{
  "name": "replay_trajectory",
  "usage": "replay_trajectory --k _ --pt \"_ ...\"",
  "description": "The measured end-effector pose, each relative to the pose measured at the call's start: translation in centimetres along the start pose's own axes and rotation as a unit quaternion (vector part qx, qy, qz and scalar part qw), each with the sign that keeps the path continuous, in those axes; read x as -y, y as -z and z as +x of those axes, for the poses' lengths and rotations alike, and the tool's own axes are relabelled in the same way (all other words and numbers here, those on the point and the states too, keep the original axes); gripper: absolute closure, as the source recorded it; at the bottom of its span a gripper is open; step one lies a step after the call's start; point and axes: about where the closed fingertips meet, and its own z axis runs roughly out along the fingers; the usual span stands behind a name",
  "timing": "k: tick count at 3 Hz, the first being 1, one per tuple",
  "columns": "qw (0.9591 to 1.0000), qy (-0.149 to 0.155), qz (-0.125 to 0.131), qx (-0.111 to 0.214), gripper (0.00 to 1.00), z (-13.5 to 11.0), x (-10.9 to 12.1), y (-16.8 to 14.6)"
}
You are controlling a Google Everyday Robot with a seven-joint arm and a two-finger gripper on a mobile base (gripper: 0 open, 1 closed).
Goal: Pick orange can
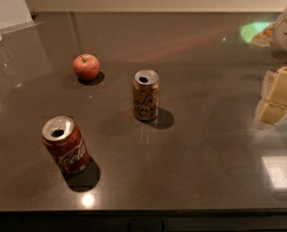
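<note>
A: Entry one, the target?
B: Orange can (146, 95). Upright, near the middle of the counter (206, 173). Tan-gold body, dark script, silver top with the opening showing. Nothing touches it.

A: Entry two, neighbours?
B: Red can (65, 145), upright, front left, well apart from the target. Apple (86, 66), back left, also apart. Neither lies between the target and the arm's side.

A: Entry three, the pincer?
B: Pincer (277, 96). Pale yellow, at the right edge of the view and partly cut off. It is above the counter and well apart from the orange can. Nothing is seen in it. Released or clenched: released.

A: Step in hand?
B: Judged to be the approach, at its start. There is no contact with the can, and the grasp is not yet made.

A: Next move calls for?
B: Probably a reach leftward over bare counter to the orange can. The pincer should be kept spread wider than the body, brought level with mid-height, then closed on the side wall. The can may be light, so a nudge could tip it: arrive square and close evenly. Choose by colour and lettering, since the red can has the same form.
</note>
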Motion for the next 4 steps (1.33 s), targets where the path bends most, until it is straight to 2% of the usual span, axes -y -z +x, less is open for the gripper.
replay_trajectory --k 1,2,4 --pt "1.0000 0.002 0.004 0.005 0.00 -0.3 0.0 0.1" --pt "0.9996 0.007 0.003 0.026 0.00 -1.6 0.2 -0.7" --pt "0.9949 0.010 -0.030 0.096 0.00 -7.1 0.7 -5.7"
